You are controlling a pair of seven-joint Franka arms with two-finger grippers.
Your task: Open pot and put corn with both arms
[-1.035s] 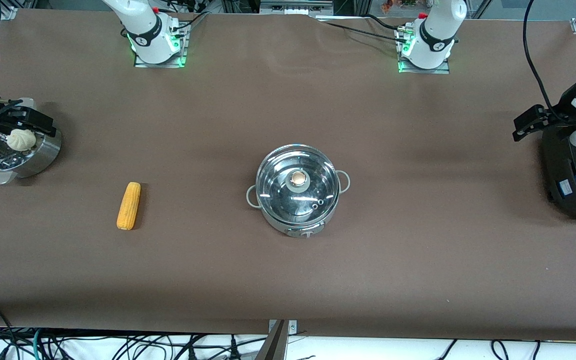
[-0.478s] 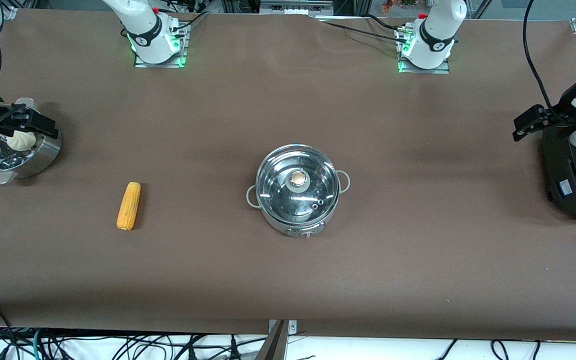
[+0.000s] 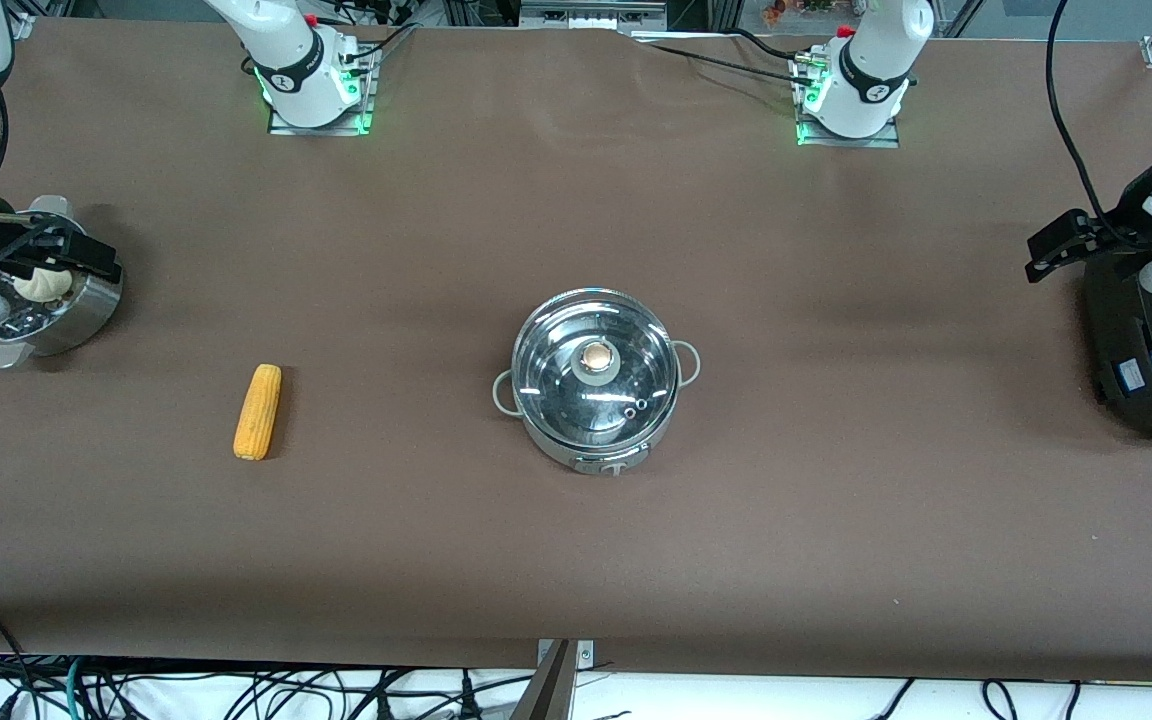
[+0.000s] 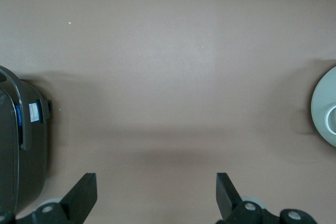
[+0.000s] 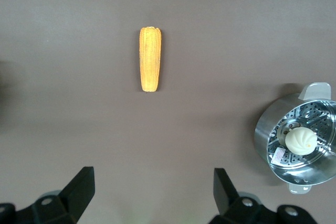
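Observation:
The steel pot (image 3: pixel 596 420) stands mid-table with its glass lid (image 3: pixel 626 375) on. The corn (image 3: pixel 257 411) lies flat on the table toward the right arm's end; it also shows in the right wrist view (image 5: pixel 150 59). My right gripper (image 5: pixel 152 182) is open and empty, high over the table beside the steamer basket; in the front view it (image 3: pixel 61 255) hangs over that basket. My left gripper (image 4: pixel 156 182) is open and empty, high over bare table beside the rice cooker; in the front view it (image 3: pixel 1061 245) is at the left arm's end. The pot shows at the right edge of the left wrist view.
A steel steamer basket (image 3: pixel 86 310) with a white bun (image 3: pixel 41 285) stands at the right arm's end; both show in the right wrist view, basket (image 5: pixel 262 135) and bun (image 5: pixel 300 140). A black rice cooker (image 3: pixel 1136 370) stands at the left arm's end and shows in the left wrist view (image 4: pixel 21 145).
My right gripper has drifted a little over the steamer basket, covering more of the bun. The left arm, pot and corn have not moved.

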